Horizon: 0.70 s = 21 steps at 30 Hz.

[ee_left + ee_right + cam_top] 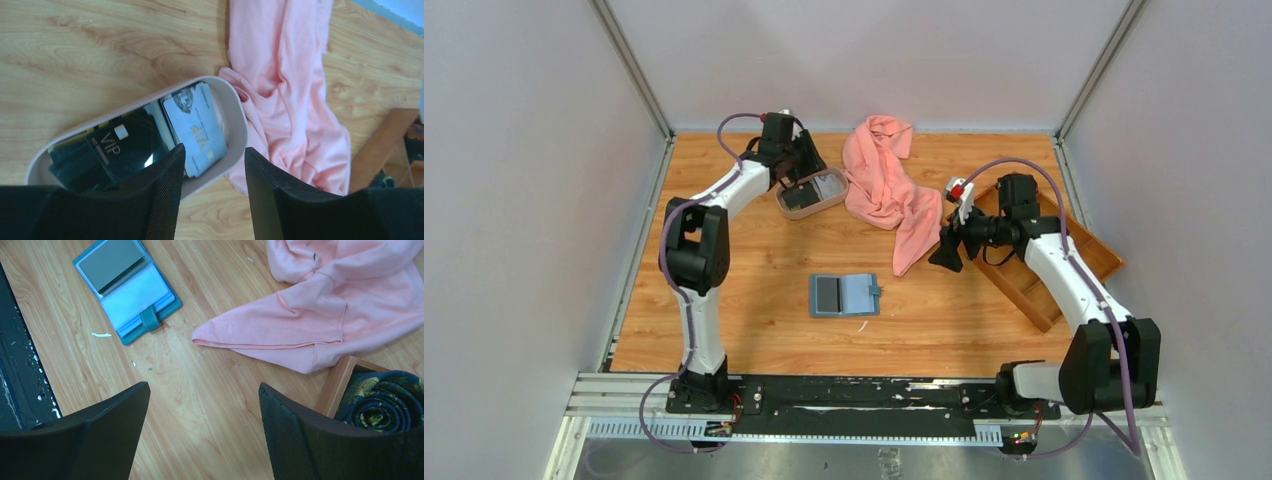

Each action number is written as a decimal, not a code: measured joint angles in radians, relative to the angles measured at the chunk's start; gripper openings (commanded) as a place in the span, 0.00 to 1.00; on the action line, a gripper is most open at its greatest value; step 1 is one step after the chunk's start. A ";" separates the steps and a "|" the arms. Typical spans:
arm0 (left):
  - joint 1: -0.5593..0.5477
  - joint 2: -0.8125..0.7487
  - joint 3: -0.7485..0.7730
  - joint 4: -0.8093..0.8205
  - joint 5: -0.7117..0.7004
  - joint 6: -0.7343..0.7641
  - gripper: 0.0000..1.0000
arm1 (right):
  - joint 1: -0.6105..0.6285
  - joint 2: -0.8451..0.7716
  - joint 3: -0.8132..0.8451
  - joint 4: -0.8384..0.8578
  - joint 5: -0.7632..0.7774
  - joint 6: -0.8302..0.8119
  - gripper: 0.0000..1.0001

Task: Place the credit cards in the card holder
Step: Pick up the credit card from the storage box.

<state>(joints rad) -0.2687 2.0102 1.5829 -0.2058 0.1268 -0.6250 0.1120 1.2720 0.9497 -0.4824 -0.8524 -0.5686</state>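
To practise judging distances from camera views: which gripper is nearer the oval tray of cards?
Left. The left gripper sits at the oval tray, its fingers above the rim. The right gripper hangs far off, beyond the pink cloth, by the wooden tray.

Pale wood-grain counter point(754, 330), smooth, with a faint sheen. Glossy plastic credit cards point(195, 127), the black ones mirror-bright, in a matt beige plastic tray point(237, 112); pink cloth point(280, 65) soft, matt, creased. Teal leather-look card holder point(127, 287) with cloudy plastic sleeves; left gripper point(214, 165) pads point(167, 195) matt black, finely meshed; wooden box point(340, 385) bare-grained, the rolled fabric point(382, 402) in it dark, printed, slightly lustrous.
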 measured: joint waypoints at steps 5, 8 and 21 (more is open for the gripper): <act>0.000 0.103 0.067 -0.028 -0.016 -0.014 0.48 | 0.000 0.023 0.005 -0.001 0.011 0.000 0.83; 0.000 0.129 0.068 -0.036 -0.019 -0.022 0.46 | 0.000 0.040 0.006 -0.003 0.010 0.001 0.83; 0.000 0.219 0.138 -0.040 -0.024 -0.045 0.41 | 0.000 0.074 0.014 -0.012 0.008 0.003 0.82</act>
<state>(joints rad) -0.2687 2.2295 1.7206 -0.2459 0.1032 -0.6704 0.1116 1.3457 0.9642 -0.4942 -0.8444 -0.5652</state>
